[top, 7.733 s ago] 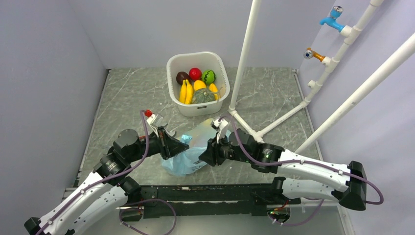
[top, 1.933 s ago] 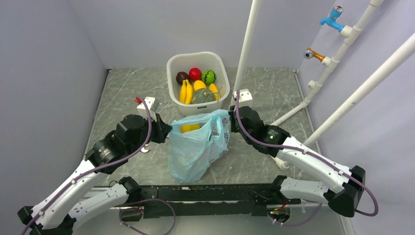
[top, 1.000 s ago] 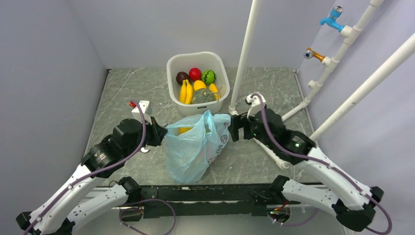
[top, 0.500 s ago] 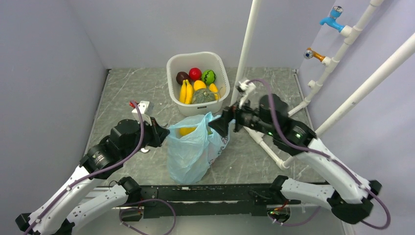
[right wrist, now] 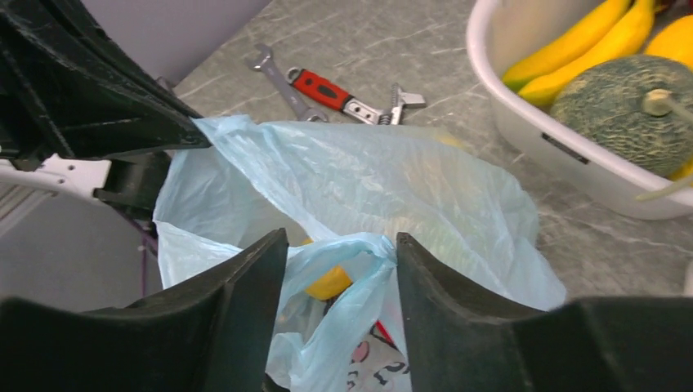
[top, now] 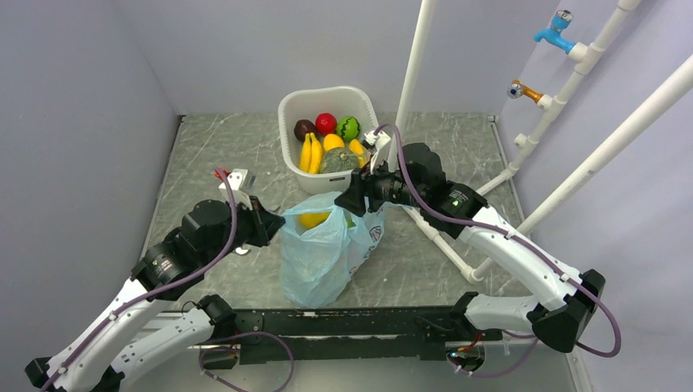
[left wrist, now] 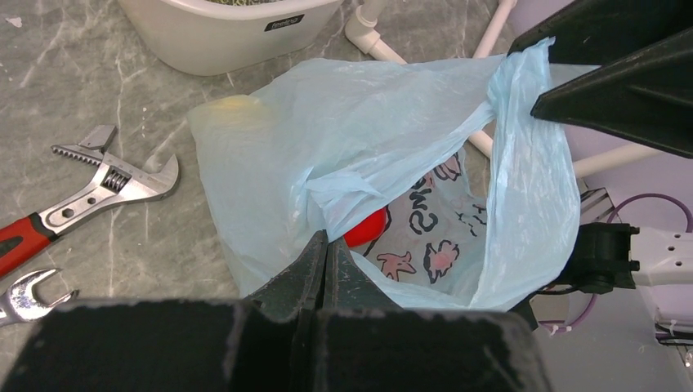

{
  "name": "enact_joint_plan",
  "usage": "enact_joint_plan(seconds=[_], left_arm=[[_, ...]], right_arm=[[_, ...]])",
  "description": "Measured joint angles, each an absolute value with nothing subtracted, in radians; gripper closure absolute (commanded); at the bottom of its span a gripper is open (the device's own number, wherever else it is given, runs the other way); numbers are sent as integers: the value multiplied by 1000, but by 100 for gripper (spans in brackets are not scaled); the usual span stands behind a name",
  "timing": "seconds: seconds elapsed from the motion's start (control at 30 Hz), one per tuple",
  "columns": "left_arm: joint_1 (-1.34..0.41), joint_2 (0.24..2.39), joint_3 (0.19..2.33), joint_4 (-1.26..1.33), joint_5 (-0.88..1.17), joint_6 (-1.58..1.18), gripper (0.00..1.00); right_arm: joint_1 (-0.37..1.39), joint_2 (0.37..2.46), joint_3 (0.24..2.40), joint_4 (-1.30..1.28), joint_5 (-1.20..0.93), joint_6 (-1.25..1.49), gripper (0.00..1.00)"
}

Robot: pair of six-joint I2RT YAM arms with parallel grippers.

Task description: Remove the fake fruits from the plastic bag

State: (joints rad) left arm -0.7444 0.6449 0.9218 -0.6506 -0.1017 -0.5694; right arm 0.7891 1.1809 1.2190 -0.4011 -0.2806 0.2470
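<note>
The light-blue plastic bag point(top: 325, 255) stands upright at the table's middle, mouth up. My left gripper point(top: 275, 222) is shut on the bag's left rim and holds it up; this shows in the left wrist view point(left wrist: 325, 235). A yellow fruit point(top: 314, 217) and a red fruit point(left wrist: 365, 227) lie inside the bag. My right gripper point(top: 351, 199) is open just above the bag's mouth. In the right wrist view point(right wrist: 341, 238) a loop of the bag point(right wrist: 369, 260) lies between its fingers point(right wrist: 445, 302), with the yellow fruit point(right wrist: 330, 282) below.
A white basin point(top: 365, 175) behind the bag holds bananas, a melon and several round fruits. An adjustable wrench point(left wrist: 106, 184) and a spanner point(right wrist: 273, 69) lie left of the bag. A white pipe frame point(top: 411, 90) stands at the right.
The bag was lifted upright between both grippers. My right gripper then let go of the right side, swung left and now hangs open over the bag's mouth. The left gripper keeps its hold.
</note>
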Motion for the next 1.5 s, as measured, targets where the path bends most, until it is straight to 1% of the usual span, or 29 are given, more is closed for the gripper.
enact_joint_plan(seconds=[0.07, 0.17, 0.23, 0.33, 0.57, 0.7, 0.8, 0.9, 1.07, 1.2, 1.5], left_arm=[[-744, 645, 922, -648, -102, -570, 100], [-744, 646, 921, -649, -102, -570, 100], [-744, 648, 921, -649, -104, -570, 100], [-744, 654, 921, -654, -115, -580, 100], [-744, 680, 931, -665, -156, -592, 100], [-746, 719, 962, -676, -185, -592, 100], [-745, 736, 967, -677, -215, -588, 100], [-744, 744, 967, -677, -233, -587, 100], [-752, 757, 967, -680, -196, -587, 100], [-752, 767, 967, -696, -184, -585, 100], [-753, 735, 967, -748, -132, -569, 100]], right_arm=[[787, 1182, 1214, -389, -319, 249, 63], [786, 1186, 1214, -387, -376, 256, 77], [786, 1183, 1213, -385, -406, 266, 87], [786, 1156, 1181, -372, -454, 295, 100], [800, 1039, 1090, -379, -611, 372, 100], [841, 913, 964, -371, -659, 417, 100], [905, 849, 853, -360, -653, 458, 100], [1040, 842, 735, -321, -567, 506, 100], [1251, 952, 615, -168, -358, 570, 100], [1356, 1072, 619, -61, -265, 580, 100], [1499, 1375, 729, 104, -217, 522, 100]])
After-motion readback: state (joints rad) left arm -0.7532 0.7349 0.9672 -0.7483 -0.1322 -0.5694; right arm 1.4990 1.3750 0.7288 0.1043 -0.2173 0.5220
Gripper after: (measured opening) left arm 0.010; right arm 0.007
